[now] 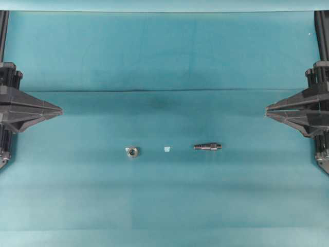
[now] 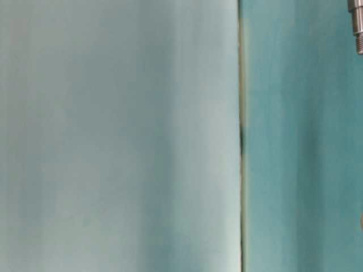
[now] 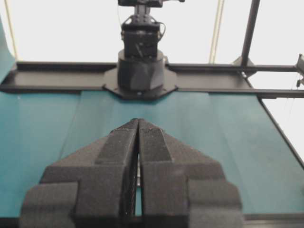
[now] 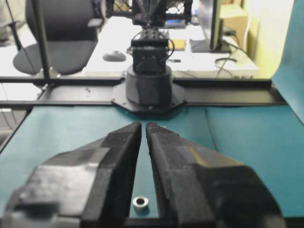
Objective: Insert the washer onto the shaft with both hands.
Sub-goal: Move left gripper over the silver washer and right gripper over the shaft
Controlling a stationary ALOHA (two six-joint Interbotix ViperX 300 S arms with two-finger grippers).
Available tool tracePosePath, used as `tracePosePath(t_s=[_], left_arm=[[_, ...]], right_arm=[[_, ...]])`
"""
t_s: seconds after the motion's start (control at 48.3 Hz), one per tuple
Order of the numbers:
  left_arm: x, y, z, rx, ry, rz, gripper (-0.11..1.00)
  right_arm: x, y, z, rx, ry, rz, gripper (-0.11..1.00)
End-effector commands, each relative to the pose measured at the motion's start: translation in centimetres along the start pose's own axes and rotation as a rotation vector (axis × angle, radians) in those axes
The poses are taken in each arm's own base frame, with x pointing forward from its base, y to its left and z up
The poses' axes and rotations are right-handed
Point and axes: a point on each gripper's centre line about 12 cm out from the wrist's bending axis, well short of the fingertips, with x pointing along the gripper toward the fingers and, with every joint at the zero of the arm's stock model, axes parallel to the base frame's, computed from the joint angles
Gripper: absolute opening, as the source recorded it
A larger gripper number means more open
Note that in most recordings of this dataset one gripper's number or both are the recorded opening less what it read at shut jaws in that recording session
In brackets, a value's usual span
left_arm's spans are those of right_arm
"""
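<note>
The washer [image 1: 132, 152], a small silvery ring with a dark hole, lies flat on the teal cloth left of centre. To its right lies the shaft [image 1: 207, 146], a dark stepped rod on its side; its end also shows in the table-level view [image 2: 357, 25]. My left gripper [image 1: 60, 109] hovers at the left edge, shut and empty, far from the washer. My right gripper [image 1: 268, 110] hovers at the right edge, its fingers drawn together with nothing between them. In the right wrist view the washer [image 4: 140, 203] shows on the cloth below the slit between the fingers [image 4: 121, 156].
A tiny pale square scrap [image 1: 166, 149] lies between washer and shaft. A crease [image 1: 164, 91] runs across the cloth behind them. Each wrist view faces the opposite arm's base [image 3: 141, 71] [image 4: 149, 85] at the far edge.
</note>
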Motion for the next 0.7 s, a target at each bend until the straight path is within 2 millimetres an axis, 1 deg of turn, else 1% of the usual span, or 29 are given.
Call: tracePosePath(t_s=[0.0, 0.062, 0.207, 0.373, 0.538, 0.683], left_arm=[[1.1, 0.1, 0.1, -0.009, 0.055, 0.005, 0.02], [1.8, 0.2, 0.1, -0.018, 0.106, 0.008, 0.02], [3.1, 0.2, 0.6, -0.019, 0.181, 0.008, 0.02], [4.2, 0.1, 0.8, -0.017, 0.244, 0.007, 0.02], [5.4, 0.1, 0.0, -0.024, 0.368, 0.008, 0.02], [6.9, 0.1, -1.0, -0.019, 0.474, 0.009, 0.02]], right_arm=[[0.2, 0.0, 0.1, 0.008, 0.0, 0.0, 0.0], [0.2, 0.0, -0.1, 0.045, 0.026, -0.005, 0.02], [0.3, 0.0, -0.7, 0.114, 0.124, -0.012, -0.08], [0.4, 0.0, -1.6, 0.153, 0.269, -0.022, -0.1], [1.1, -0.1, -2.4, 0.155, 0.422, -0.036, -0.1], [2.4, -0.1, -3.4, 0.153, 0.554, -0.044, -0.1]])
